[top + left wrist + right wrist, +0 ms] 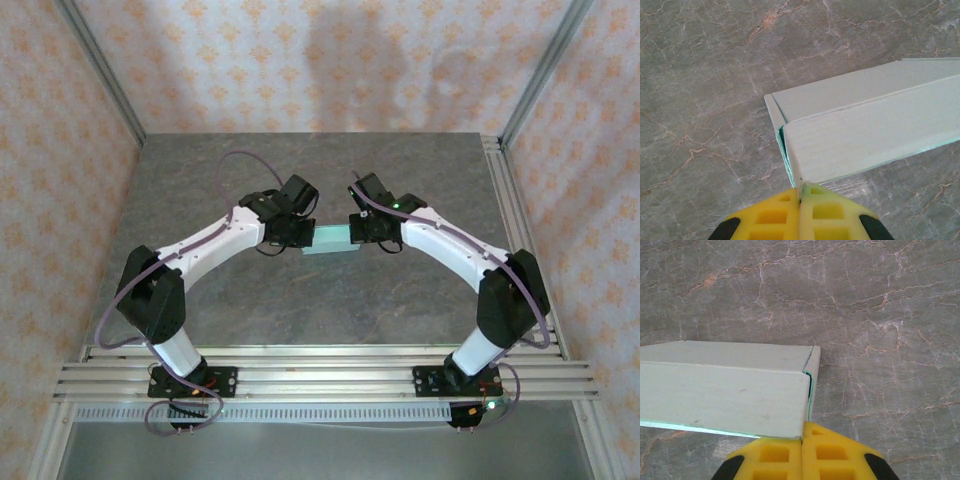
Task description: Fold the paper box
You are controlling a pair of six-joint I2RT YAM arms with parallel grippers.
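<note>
Patterned peach wallpaper closes in three sides of a grey, veined surface, with aluminium rails along its near edge. Both arms reach inward and meet near the middle of the surface, where the paper box sits between them as a pale mint-green rectangular block. The left gripper is at its left end and the right gripper at its right end.

From the left wrist, the paper box stretches away up and to the right. Its near lower corner runs straight into the seam of the left gripper, whose yellow fingers are pressed together on that thin card edge. A narrow flap stands slightly proud at this end, with a darker teal edge showing in the gap.

From the right wrist, the paper box extends to the left. Its near corner is pinched in the same way by the right gripper, which is closed tight. A pale patch of light lies on the surface beneath the box's lower edge. Its faces are shut, so its inside cannot be seen.
</note>
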